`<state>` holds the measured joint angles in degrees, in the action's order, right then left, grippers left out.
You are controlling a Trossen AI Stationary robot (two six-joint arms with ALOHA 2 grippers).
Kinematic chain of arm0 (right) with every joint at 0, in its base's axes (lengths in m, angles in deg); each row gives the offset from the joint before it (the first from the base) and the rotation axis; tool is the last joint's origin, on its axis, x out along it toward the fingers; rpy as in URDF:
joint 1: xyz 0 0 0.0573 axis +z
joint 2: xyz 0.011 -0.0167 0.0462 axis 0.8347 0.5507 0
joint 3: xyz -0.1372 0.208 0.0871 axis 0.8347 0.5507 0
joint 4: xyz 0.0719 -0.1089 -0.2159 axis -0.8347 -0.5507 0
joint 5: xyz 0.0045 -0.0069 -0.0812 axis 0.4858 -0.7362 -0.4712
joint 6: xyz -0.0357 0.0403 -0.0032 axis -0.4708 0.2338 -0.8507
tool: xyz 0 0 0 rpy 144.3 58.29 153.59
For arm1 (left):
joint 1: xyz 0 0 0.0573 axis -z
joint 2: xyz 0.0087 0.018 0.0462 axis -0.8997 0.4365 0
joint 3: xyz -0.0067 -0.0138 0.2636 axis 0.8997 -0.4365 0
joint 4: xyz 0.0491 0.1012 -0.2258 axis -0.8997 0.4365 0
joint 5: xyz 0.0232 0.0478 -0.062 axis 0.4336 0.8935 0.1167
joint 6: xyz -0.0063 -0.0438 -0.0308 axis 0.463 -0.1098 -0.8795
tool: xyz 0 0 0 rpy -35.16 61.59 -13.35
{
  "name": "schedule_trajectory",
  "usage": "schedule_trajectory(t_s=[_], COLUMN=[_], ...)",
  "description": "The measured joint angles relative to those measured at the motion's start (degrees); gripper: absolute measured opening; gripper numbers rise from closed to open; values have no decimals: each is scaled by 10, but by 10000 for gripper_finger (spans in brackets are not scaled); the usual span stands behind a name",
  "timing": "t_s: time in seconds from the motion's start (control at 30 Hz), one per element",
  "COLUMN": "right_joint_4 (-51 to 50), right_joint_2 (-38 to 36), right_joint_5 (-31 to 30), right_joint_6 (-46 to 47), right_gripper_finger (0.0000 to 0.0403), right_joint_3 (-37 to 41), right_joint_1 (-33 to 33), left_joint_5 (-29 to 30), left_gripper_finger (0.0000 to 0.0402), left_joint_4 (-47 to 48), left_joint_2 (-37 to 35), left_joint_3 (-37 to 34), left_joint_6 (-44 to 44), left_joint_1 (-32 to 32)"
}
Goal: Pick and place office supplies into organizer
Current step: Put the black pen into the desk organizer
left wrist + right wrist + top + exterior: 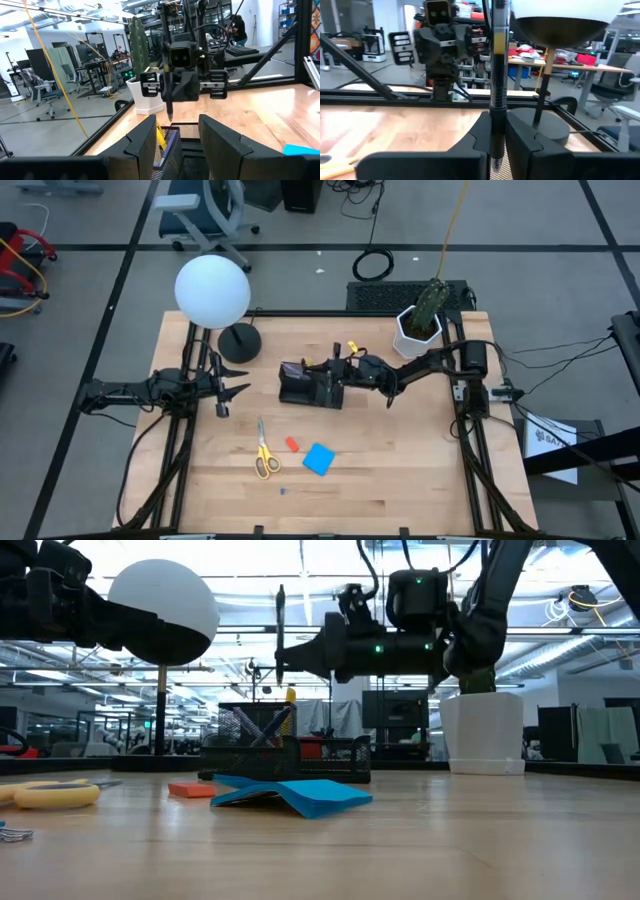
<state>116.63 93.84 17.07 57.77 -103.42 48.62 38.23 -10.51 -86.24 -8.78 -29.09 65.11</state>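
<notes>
My right gripper (340,370) hovers above the black mesh organizer (305,386), shut on a black pen (280,630) that stands upright over the taller cup section (262,735). A yellow pen (160,134) and a purple-grey pen (168,149) lean inside that cup. My left gripper (228,390) waits open to the organizer's left, pointing at it. The yellow-handled scissors (264,452), the red eraser piece (292,444) and the blue pad (319,459) lie flat on the table nearer the front edge. My right gripper pinches the black pen's lower part (497,107) between its two fingers (520,132). The fingers come level from the table's right side and lie across the pen. The pen is lifted clear and upright, its tip (170,116) pointing down above the organizer's cup.
A lamp with a white globe (212,290) and a round black base (240,342) stands behind my left gripper. A white pot with a cactus (415,330) sits at the far right. A tiny blue piece (283,490) lies near the front edge.
</notes>
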Motion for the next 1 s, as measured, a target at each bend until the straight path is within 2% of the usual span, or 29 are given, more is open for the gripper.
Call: schedule_trajectory(t_s=[0.6, 1.0], right_joint_4=[24, 24], right_joint_2=[2, 5], right_joint_5=[40, 42], right_joint_6=[-13, -10], right_gripper_finger=[23, 24], right_joint_3=[-1, -1], right_joint_1=[-32, -33], left_joint_5=[0, 0], left_gripper_finger=[154, 154], left_joint_4=[0, 0], left_joint_2=[0, 0], left_joint_3=[0, 0], left_joint_6=[0, 0], left_joint_1=[0, 0])
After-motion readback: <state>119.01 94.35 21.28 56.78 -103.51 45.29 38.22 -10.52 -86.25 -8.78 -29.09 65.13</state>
